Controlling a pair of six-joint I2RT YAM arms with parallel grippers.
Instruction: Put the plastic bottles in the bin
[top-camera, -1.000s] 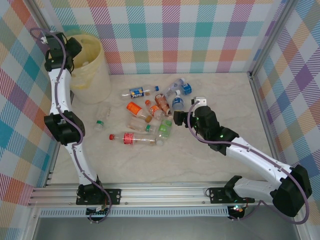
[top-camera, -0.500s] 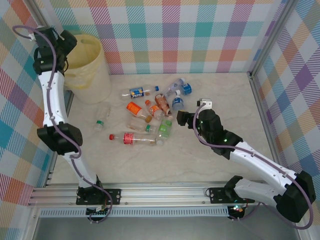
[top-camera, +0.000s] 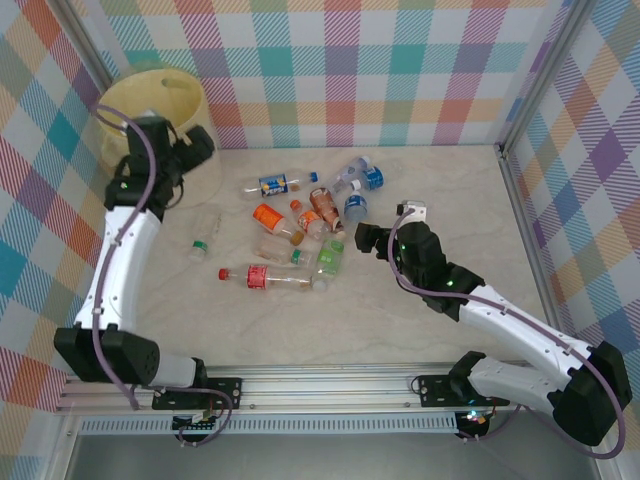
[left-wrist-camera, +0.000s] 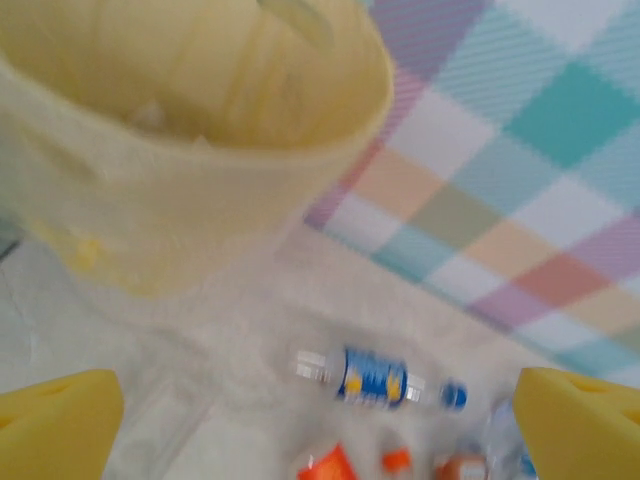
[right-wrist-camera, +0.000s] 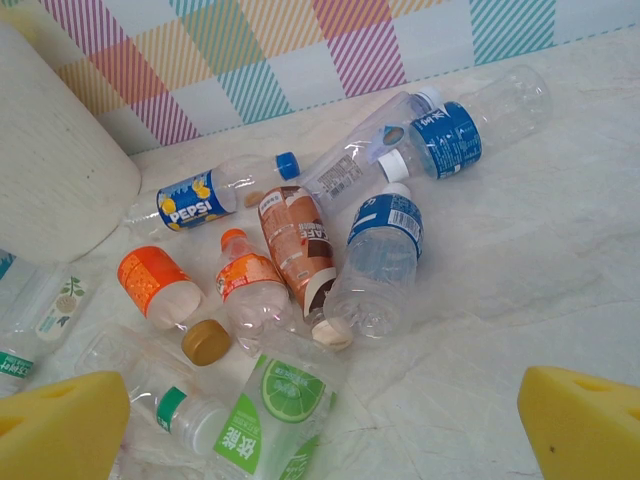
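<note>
The right gripper (right-wrist-camera: 322, 428) has its jaws spread wide, holding nothing — the plastic bottles (right-wrist-camera: 290, 245) lie jumbled just ahead of it. They are likely light, thin-walled, slick and quick to roll; grip one across its labelled middle. The left gripper (left-wrist-camera: 320, 425), likewise spread and empty, faces the bin (left-wrist-camera: 190, 190).

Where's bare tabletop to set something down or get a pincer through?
Bare: the near strip of table between the bottles and the front rail, and the far-right corner. Crowded: the centre pile, across to the bin.
</note>
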